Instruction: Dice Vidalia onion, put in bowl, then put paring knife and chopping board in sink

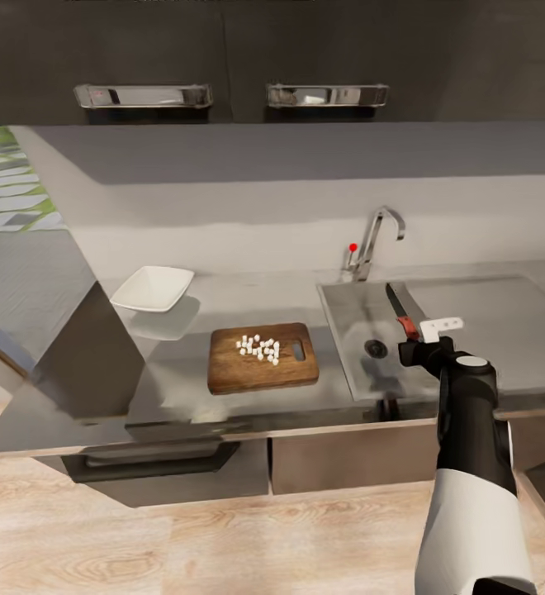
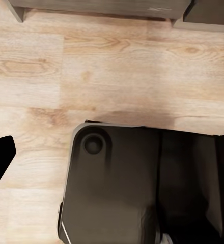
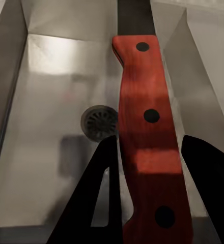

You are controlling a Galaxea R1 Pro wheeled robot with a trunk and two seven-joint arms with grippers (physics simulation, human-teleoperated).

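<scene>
A glossy grey surface [image 1: 223, 297] runs along the wall over dark cabinets. Near its centre lies a dark brown chopping board [image 1: 262, 357], flat, its handle slot at the three o'clock end, with a cluster of small white onion dice [image 1: 258, 348] on top. At ten o'clock from the board, apart from it, sits a white squarish bowl [image 1: 152, 288]. At three o'clock the steel sink [image 1: 351, 347] is set into the surface, with a chrome tap [image 1: 374, 240] behind it.

Setting: kitchen. Evidence: grey countertop [image 1: 264, 293] over dark cabinets [image 1: 347, 459], steel sink [image 1: 351, 310] with gooseneck tap [image 1: 377, 235], chopping board [image 1: 260, 376], wood-look floor [image 1: 223, 537].
</scene>
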